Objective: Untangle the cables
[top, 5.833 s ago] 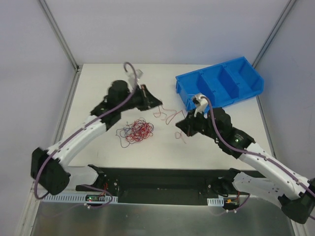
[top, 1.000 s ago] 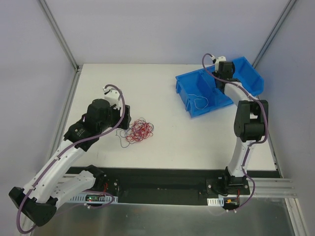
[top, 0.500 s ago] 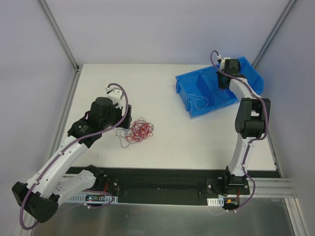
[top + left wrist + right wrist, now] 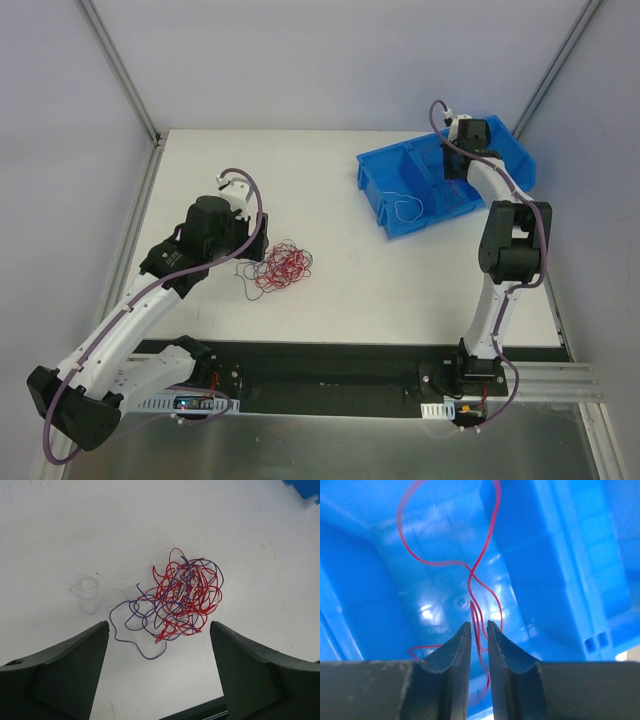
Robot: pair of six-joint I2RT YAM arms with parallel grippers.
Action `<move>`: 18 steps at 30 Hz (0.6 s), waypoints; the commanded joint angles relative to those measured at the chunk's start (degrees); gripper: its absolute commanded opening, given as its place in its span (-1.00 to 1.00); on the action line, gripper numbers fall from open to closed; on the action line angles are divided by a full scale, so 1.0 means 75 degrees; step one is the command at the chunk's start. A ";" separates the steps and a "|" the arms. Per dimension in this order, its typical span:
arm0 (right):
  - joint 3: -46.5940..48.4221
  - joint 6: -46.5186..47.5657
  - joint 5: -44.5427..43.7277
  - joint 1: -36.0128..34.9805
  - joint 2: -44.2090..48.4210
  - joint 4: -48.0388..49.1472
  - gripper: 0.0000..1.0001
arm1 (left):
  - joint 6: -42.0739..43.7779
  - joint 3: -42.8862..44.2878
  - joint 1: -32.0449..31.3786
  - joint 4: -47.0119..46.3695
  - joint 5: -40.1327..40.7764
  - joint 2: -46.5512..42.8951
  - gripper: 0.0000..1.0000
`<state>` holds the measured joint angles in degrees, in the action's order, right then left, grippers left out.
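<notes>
While both arms worked over it, the worktop point(image 4: 350, 300) was a plain white board, matte and a little scuffed, with pale grey walls around it and slanted metal posts point(image 4: 120, 75) rising at the far corners. A black rail point(image 4: 330, 365) ran along its near edge, where the arm bases were bolted. I could not read any writing on the small boards there.

The tangle of cables point(image 4: 182, 597) lay in the left half of the worktop, closer to the near edge: mostly red loops mixed with purple ones, and one purple strand trailing out to the side. The left pincer point(image 4: 159, 627) hung above it with its jaws spread wide, touching nothing.

A blue bin point(image 4: 378, 190) stood at the far right corner. The right pincer point(image 4: 479, 625) pointed down into one of its compartments, jaws apart by only a narrow slit, and a loose red cable point(image 4: 470, 575) ran through that slit onto the bin floor. A thin white cable point(image 4: 403, 206) lay in the neighbouring compartment.
</notes>
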<state>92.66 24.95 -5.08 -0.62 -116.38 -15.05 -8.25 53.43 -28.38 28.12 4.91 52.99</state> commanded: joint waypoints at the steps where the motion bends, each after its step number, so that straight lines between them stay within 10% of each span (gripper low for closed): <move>1: 0.1202 -0.0197 -0.0036 -0.0011 -0.0256 -0.0254 -0.43 | 0.0057 -0.0081 0.0081 -0.0210 0.0060 -0.0011 0.63; 7: 0.2057 -0.0934 -0.0470 -0.0022 -0.0023 -0.1528 0.17 | 0.0092 -0.0093 0.0104 -0.0210 0.0178 0.0059 0.63; 18: -0.1557 -0.2305 -0.0788 -0.2667 0.3572 -0.0692 0.23 | -0.0048 0.0013 0.0361 -0.0152 -0.0044 0.0458 0.50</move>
<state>88.16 13.50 -10.61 -10.59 -100.47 -24.77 -8.27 52.77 -27.20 27.81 5.04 55.61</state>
